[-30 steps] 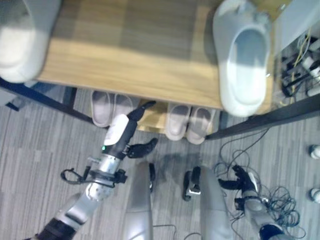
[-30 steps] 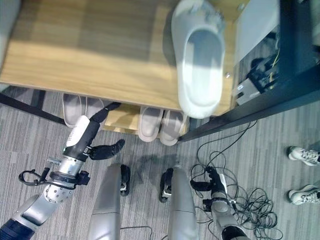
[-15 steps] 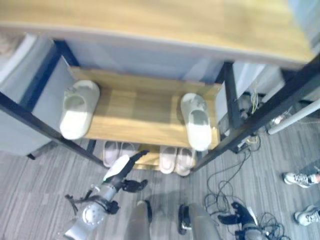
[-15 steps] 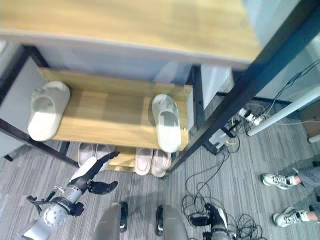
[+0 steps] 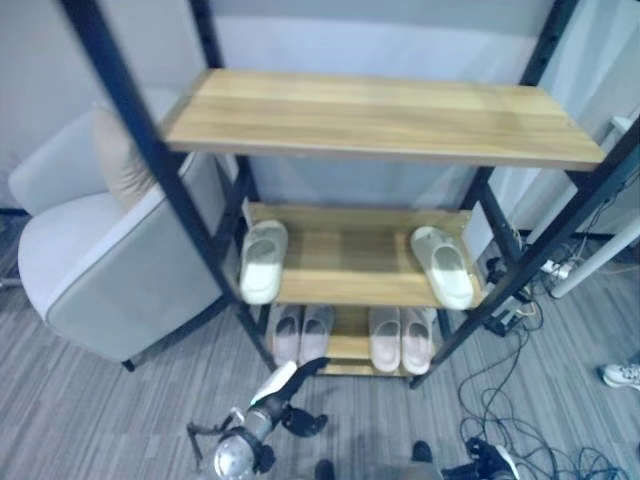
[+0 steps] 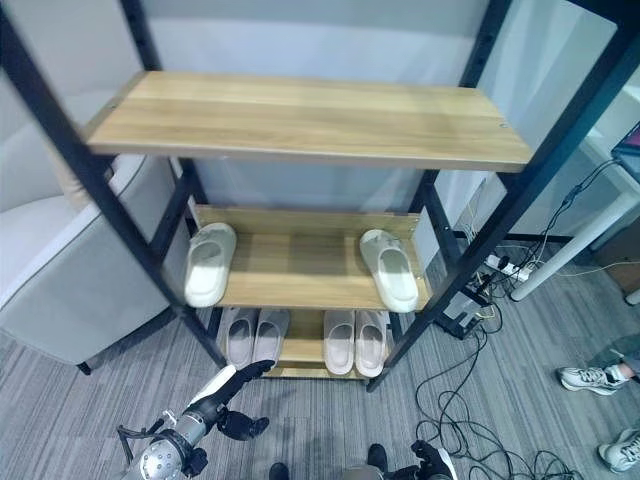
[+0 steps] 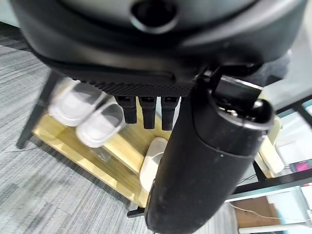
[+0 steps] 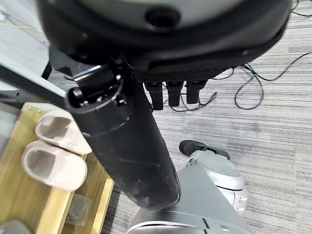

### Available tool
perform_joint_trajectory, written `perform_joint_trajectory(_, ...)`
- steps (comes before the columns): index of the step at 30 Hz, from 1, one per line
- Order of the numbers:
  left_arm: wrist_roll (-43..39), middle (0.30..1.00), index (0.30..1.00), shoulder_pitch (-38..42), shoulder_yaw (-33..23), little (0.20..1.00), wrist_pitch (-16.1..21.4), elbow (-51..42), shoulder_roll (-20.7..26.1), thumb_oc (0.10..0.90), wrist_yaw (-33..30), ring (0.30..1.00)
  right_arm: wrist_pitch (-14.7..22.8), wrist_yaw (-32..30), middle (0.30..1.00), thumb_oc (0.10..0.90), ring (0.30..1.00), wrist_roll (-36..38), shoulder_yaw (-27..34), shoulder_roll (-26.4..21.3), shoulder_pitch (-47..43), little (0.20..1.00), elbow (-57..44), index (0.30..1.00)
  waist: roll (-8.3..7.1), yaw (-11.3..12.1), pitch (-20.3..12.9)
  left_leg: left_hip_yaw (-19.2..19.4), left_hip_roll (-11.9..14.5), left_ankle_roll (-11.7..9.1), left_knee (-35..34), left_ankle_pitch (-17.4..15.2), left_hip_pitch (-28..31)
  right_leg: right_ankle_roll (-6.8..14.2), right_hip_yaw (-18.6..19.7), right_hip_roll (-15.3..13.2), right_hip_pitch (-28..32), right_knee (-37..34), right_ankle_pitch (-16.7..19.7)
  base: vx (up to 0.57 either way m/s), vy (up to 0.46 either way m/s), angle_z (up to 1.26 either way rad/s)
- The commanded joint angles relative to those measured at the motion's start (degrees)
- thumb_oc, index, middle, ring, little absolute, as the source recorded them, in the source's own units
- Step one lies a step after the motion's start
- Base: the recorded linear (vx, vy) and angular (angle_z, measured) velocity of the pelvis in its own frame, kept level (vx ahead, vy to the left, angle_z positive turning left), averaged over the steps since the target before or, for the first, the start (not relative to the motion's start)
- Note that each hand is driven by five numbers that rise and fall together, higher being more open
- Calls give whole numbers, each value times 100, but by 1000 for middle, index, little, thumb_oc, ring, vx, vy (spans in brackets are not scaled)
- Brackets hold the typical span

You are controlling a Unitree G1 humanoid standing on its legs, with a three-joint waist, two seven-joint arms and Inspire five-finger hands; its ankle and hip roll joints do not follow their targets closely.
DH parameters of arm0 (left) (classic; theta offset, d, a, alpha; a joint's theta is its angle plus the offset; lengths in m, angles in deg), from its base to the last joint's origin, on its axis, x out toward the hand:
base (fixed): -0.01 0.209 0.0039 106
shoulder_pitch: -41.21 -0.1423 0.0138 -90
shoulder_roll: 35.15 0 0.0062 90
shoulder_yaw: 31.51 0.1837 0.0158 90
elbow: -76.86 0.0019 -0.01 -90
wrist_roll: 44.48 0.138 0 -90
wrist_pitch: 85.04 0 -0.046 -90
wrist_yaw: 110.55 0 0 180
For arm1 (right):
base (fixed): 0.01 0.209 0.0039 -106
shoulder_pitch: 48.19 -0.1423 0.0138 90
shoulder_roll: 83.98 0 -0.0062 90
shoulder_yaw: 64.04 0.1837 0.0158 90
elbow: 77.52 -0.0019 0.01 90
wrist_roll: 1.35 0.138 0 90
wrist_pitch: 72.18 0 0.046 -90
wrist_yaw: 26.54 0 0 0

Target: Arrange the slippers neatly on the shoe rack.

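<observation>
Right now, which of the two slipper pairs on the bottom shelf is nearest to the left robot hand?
The left pair: the left robot hand reaches up just below it, while the right pair lies further along the bottom shelf.

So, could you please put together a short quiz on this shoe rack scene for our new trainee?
1. True or false: the top shelf of the shoe rack holds a pair of slippers.
2. How many slippers lie on the middle shelf?
A) none B) two C) four
3. Fill in: the left robot hand hovers above the floor in front of the ______ shelf, holding nothing.

Key:
1. False; it is bare.
2. B: a left slipper and a right slipper, far apart at opposite ends.
3. Bottom, where two pairs sit side by side.
</observation>
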Motion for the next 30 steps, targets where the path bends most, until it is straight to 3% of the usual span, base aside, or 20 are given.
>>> perform_joint_trajectory(1, 572, 900, 900, -100, -962, 900, 73, -369, 303, 800, -439, 900, 407, 2, 900, 800, 900, 130, -66, -301, 88, 900, -1388, 900, 245, 109, -161, -353, 1070, -890, -1631, -84, 1368, 72, -155, 2091, 606, 916, -2825, -460, 436, -69)
perform_joint_trajectory(3, 683, 900, 900, -129, -1037, 900, -1, 158, 126, 800, -560, 900, 472, 33, 900, 800, 900, -9, -202, -396, 138, 900, -1922, 900, 190, 188, -240, -244, 996, -911, -1662, -55, 1368, -17, -262, 2207, 906, 473, -2959, -21, -38, -70)
perform_joint_trajectory(5, 724, 900, 900, -75, -1047, 900, -75, 508, 2, 800, -661, 900, 510, 61, 900, 800, 900, -106, -291, -465, 168, 900, -2202, 900, 184, 142, -221, -226, 981, -918, -1626, -62, 1359, -28, 16, 2366, 883, 377, -2943, 14, -66, -83)
perform_joint_trajectory(8, 781, 900, 900, -37, -1068, 900, -138, 1011, -177, 800, -717, 900, 530, 49, 900, 800, 900, -466, -358, -654, 232, 900, -2767, 900, 186, 148, -213, -135, 959, -965, -1418, -135, 1333, -121, 30, 2375, 1072, 88, -2975, 31, -74, -35)
perform_joint_trajectory(9, 726, 900, 900, 138, -1044, 900, -186, 1342, -284, 800, -799, 900, 562, -91, 900, 800, 900, -496, -191, -743, 206, 900, -3069, 900, 78, 97, -35, 55, 1094, -1389, -184, 115, 677, -232, 0, 2241, 1149, -65, -2968, -39, -84, 99)
perform_joint_trajectory(11, 680, 900, 900, 195, -1053, 900, -233, 1394, -333, 800, -880, 900, 529, -240, 900, 800, 900, -610, -116, -856, 195, 900, -3074, 900, 46, 140, 32, 17, 1206, -1425, 380, 131, 184, -291, -50, 2144, 1183, -196, -2981, -23, -28, 109)
perform_joint_trajectory(13, 647, 900, 900, 141, -1064, 900, -235, 1293, -350, 800, -912, 900, 499, -377, 900, 800, 900, -595, -31, -888, 160, 900, -2997, 900, 111, 173, 15, -25, 1287, -1323, -160, 9, 184, -259, -74, 2139, 1205, -304, -2988, 96, 68, 30)
perform_joint_trajectory(14, 738, 900, 900, -83, -1095, 900, -244, 1268, -408, 800, -918, 900, 480, -418, 900, 800, 900, -660, 86, -887, 266, 900, -2904, 900, 213, 238, -63, -218, 1222, -1174, -1034, 17, 550, -249, -59, 2245, 1216, -259, -3057, 153, 87, -24)
perform_joint_trajectory(15, 757, 900, 900, -114, -1057, 900, -231, 1348, -434, 800, -927, 900, 496, -445, 900, 800, 900, -675, 130, -890, 322, 900, -2832, 900, 216, 224, -97, -236, 1188, -1132, -1236, 75, 687, -247, -54, 2248, 1224, -254, -3067, 158, 81, 0)
perform_joint_trajectory(20, 548, 900, 900, -141, -1109, 900, -364, 2188, -635, 800, -966, 900, 439, -475, 900, 800, 900, -510, 208, -804, 380, 900, -2420, 900, 244, 180, -220, -157, 1101, -994, -1852, 196, 1223, -170, -3, 2253, 1269, -199, -2993, 99, 70, -17)
perform_joint_trajectory(24, 488, 900, 900, 30, -1188, 900, -448, 2689, -673, 800, -1066, 900, 387, -530, 900, 800, 900, -559, 171, -786, 229, 900, -2453, 900, 350, 191, 51, -14, 1178, -877, -1800, 88, 1265, 141, -102, 2153, 568, 1196, -2984, -57, 21, -22)
perform_joint_trajectory(26, 521, 900, 900, 30, -1220, 900, -455, 2755, -624, 800, -1089, 900, 378, -540, 900, 800, 900, -632, 175, -834, 147, 900, -2706, 900, 374, 182, 163, 66, 1247, -884, -1675, 18, 1253, 262, -162, 1936, 304, 1531, -2864, 23, -100, -28)
perform_joint_trajectory(28, 468, 900, 900, 48, -1259, 900, -438, 2805, -595, 800, -1116, 900, 382, -539, 900, 800, 900, -710, 163, -936, 74, 900, -2961, 900, 411, 199, 204, 107, 1322, -908, -1565, -50, 1261, 129, -260, 1689, 382, 1163, -2904, 188, -327, -38)
perform_joint_trajectory(29, 379, 900, 900, 76, -1367, 900, -399, 2961, -630, 800, -1206, 900, 352, -617, 900, 800, 900, -1003, 195, -1170, -85, 900, -3329, 900, 503, 223, 203, 9, 1517, -1024, -1503, -201, 1411, 143, 67, 1169, 118, 525, -2468, 330, -567, -42)
perform_joint_trajectory(30, 350, 900, 900, 98, -1374, 900, -389, 3009, -654, 800, -1226, 900, 352, -638, 900, 800, 900, -1051, 212, -1216, -114, 900, -3388, 900, 508, 241, 209, -12, 1603, -1086, -1482, -239, 1482, 177, 63, 991, 73, 348, -2333, 383, -669, -36)
